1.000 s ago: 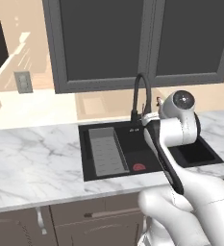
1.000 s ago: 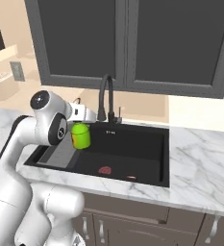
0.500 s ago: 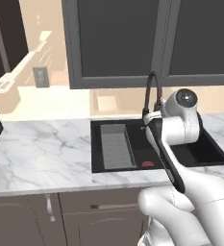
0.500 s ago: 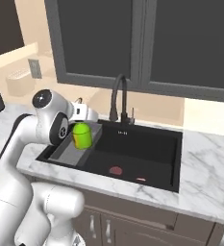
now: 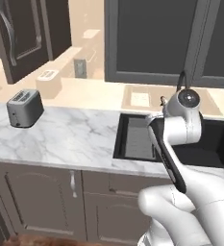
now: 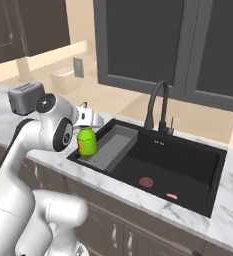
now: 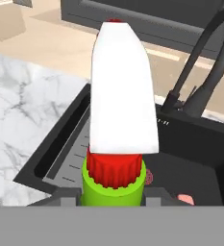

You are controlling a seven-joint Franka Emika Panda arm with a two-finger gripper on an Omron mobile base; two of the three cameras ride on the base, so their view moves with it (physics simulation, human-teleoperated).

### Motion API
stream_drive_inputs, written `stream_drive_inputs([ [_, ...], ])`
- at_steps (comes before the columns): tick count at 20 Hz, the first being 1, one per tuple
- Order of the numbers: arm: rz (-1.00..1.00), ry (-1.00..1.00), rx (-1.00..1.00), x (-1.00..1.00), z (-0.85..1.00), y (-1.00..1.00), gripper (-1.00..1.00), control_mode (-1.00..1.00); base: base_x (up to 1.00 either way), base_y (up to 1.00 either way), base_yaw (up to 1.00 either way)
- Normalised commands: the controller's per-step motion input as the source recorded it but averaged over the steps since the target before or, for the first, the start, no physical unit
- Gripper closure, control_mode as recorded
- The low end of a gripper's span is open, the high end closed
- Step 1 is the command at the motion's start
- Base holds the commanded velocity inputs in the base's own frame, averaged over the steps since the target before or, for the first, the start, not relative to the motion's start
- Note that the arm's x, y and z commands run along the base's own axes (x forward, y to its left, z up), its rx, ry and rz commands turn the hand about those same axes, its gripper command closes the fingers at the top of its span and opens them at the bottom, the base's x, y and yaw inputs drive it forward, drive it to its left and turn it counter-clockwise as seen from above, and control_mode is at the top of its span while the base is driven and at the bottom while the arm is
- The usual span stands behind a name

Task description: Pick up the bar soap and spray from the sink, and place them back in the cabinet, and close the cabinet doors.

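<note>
The spray [image 6: 87, 141] is up out of the sink [image 6: 198, 200] and riding in the gripper [image 6: 86, 131], which is clamped on the bottle just under its red collar; in the hand view the two dark fingertips [image 7: 65, 196] press against the green body on either side, with the white nozzle standing straight up above them. So the step in hand looks like the carry: the first of the two items lifted, held in the air above the grey ribbed tray [image 6: 110, 147] at the left end of the basin, and bound for the cabinet [image 5: 22, 33], whose dark brown panelled door with its curved silver handle hangs up to the left, beyond the toaster [image 5: 24, 107]. Next, I'd guess, the bottle must be raised to shelf height and set down upright without clipping that door. The bar soap [image 6: 171, 196] lies on the sink floor near the front wall, a small pink sliver just beside the round dark-red drain [image 6: 146, 182]. The spray itself is a stubby bright green bottle, red ribbed collar, tall white trigger head, held upright
</note>
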Motion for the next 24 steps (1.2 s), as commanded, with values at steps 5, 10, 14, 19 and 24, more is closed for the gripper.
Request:
stream_drive_inputs([
  [5,0.0,0.0,0.0,0.0,0.0,0.0,1.0,1.0,-0.56,0.0,0.32],
  [10,0.0,0.0,0.0,0.0,0.0,0.0,1.0,1.0,-0.8,0.06,0.14],
  [14,0.0,0.0,0.0,0.0,0.0,0.0,1.0,1.0,-0.72,0.21,0.09],
  [19,0.0,0.0,0.0,0.0,0.0,0.0,1.0,1.0,-0.18,0.36,0.21],
  [24,0.0,0.0,0.0,0.0,0.0,0.0,1.0,1.0,0.01,0.31,0.31],
])
